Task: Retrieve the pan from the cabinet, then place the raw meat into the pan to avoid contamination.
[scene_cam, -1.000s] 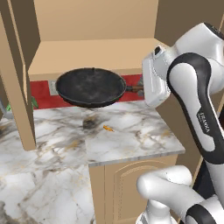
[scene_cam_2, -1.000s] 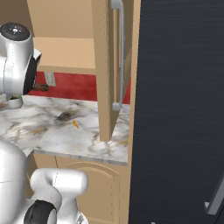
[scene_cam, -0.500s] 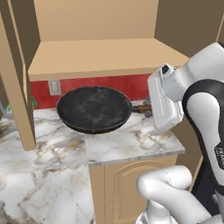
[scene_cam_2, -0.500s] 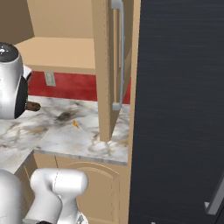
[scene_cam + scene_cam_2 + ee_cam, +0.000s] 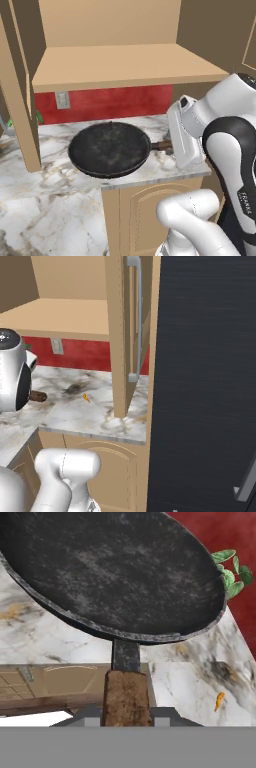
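Two fingertips of the gripper (image 5: 127,722) clasp the pan (image 5: 109,148) (by its handle) above the marble counter (image 5: 45,210).

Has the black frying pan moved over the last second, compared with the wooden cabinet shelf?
Yes. The round matte black frying pan has dropped away from the plain wooden cabinet shelf above it, down towards the marble counter, held by its brown handle.
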